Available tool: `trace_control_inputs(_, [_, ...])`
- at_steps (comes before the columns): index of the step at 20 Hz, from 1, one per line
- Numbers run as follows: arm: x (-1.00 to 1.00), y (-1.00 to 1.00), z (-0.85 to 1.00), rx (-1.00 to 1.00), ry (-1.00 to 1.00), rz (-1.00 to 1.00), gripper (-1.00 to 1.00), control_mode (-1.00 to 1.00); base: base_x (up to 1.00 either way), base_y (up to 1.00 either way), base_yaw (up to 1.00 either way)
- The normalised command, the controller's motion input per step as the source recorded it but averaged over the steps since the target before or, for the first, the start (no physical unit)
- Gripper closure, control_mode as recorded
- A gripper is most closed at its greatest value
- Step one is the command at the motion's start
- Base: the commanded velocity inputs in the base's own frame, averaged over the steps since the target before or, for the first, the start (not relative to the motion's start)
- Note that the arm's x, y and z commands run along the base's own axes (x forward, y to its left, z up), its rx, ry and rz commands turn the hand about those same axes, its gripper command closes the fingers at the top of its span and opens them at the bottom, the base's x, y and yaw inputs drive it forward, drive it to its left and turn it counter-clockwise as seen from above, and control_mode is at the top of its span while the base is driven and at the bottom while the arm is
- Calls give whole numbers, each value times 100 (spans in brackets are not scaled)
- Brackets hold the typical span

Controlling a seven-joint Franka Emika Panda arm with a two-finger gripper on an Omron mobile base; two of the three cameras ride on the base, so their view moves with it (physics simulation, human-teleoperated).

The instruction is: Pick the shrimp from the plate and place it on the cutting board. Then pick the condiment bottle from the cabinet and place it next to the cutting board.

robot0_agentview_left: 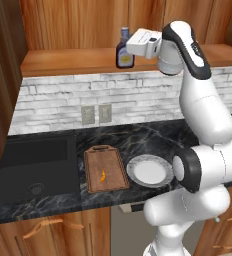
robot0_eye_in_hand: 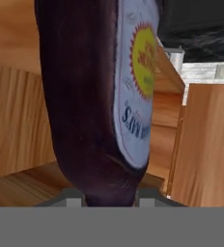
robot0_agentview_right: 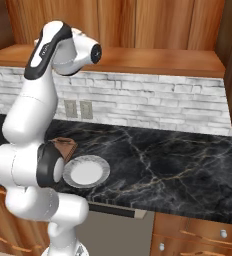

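Note:
The dark-brown condiment bottle (robot0_agentview_left: 123, 54) with its blue cap is held in the air in front of the cabinet (robot0_agentview_left: 63, 60) shelf ledge. My gripper (robot0_agentview_left: 128, 49) reaches in from the right and is shut on it. In the hand view the bottle (robot0_eye_in_hand: 85, 96) sits very close, its yellow-white label turned right, pinched between my fingertips (robot0_eye_in_hand: 73, 201) at my gripper (robot0_eye_in_hand: 109, 202). Down on the counter, the tiny orange shrimp (robot0_agentview_left: 102, 175) lies on the brown cutting board (robot0_agentview_left: 113, 161). The white-grey plate (robot0_agentview_left: 149, 171) sits bare just right of it. The plate (robot0_agentview_right: 86, 171) and a corner of the board (robot0_agentview_right: 66, 145) show beside my arm.
A black sink (robot0_agentview_left: 35, 165) is set into the dark marble counter (robot0_agentview_right: 163, 160) left of the board. Two wall outlets (robot0_agentview_left: 96, 114) sit on the white brick backsplash. Lower cupboards with curved handles (robot0_agentview_left: 53, 227) run under the counter. Wooden cabinet panels rise behind the shelf.

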Motion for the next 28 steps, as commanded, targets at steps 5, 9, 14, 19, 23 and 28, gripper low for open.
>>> trace_control_inputs(5, [-52,0,0,0,0,0,100,-100,0,0,0])
trace_control_inputs(9, [-54,0,0,0,0,0,100,-100,0,0,0])
trace_control_inputs(14, [-53,-1,-4,0,0,0,100,-100,0,0,0])
trace_control_inputs(19, [-57,-7,-19,0,4,0,100,-100,0,0,0])
trace_control_inputs(23, [-57,-11,-23,0,8,0,100,-100,0,0,0])
trace_control_inputs(28, [-54,-10,-22,0,9,0,100,-100,0,0,0])
